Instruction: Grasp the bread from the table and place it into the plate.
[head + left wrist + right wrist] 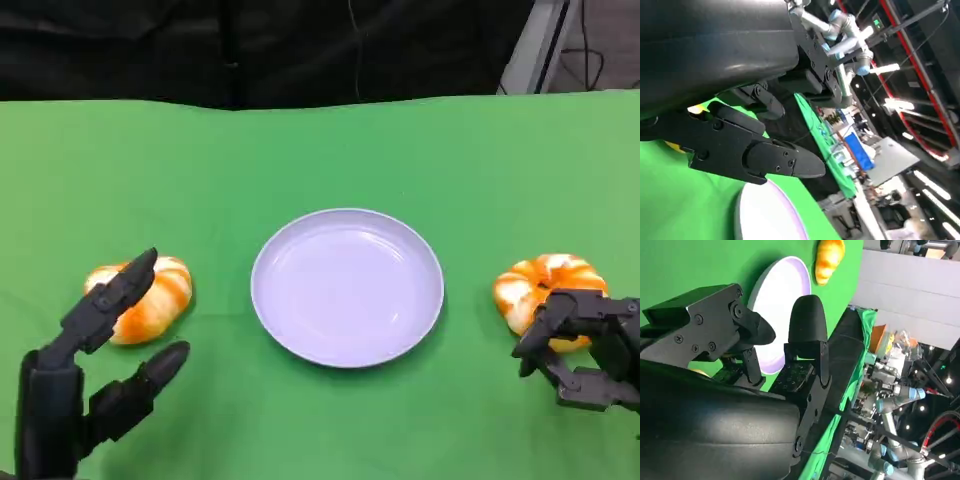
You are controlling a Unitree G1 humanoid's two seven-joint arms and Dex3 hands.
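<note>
On the green table [330, 150], a round bread [150, 298] lies just beyond the left hand [100, 370], whose fingers [115, 295] are spread apart and grasp nothing; one finger overlaps this bread up to its far edge, though contact cannot be told. Between the two hands sits the pale plate [347, 287], bare inside. By the right hand [585, 350] lies another bread [545, 285], partly under the curled fingers [550, 320]; they do not grip it.
</note>
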